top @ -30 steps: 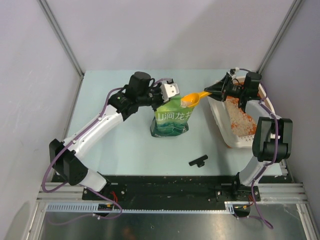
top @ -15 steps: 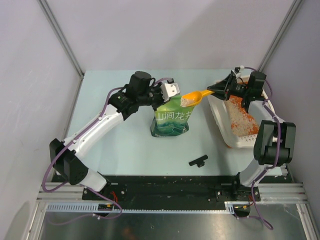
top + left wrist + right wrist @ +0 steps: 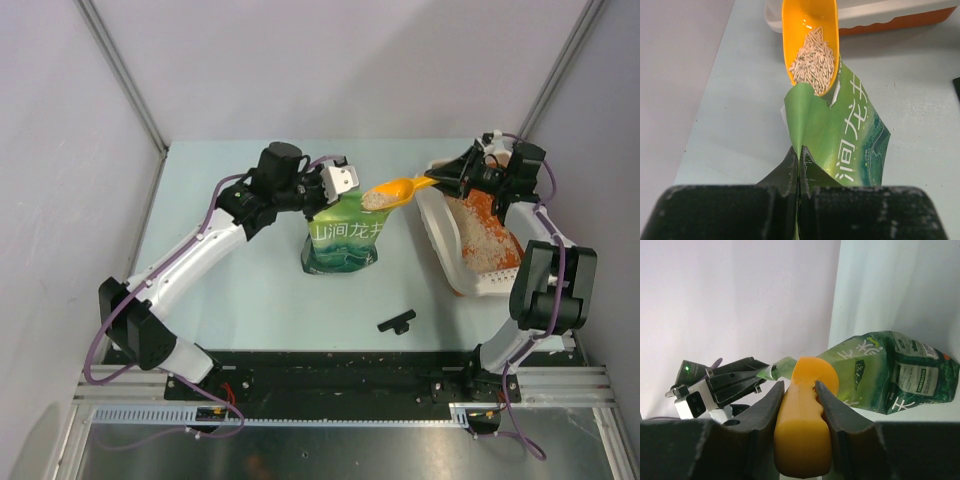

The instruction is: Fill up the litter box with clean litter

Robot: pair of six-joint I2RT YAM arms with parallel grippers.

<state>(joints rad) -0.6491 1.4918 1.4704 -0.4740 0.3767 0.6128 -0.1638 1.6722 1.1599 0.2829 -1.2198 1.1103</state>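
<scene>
Left tool (image 3: pixel 799 156) pinches green bag (image 3: pixel 856 140) bearing white Chinese characters.

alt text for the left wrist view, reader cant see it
An orange scoop loaded with pale litter pellets hangs at the top of a green bag. The left end effector, shut, pinches the bag's top edge at bottom; the litter box rim crosses the top.
</scene>
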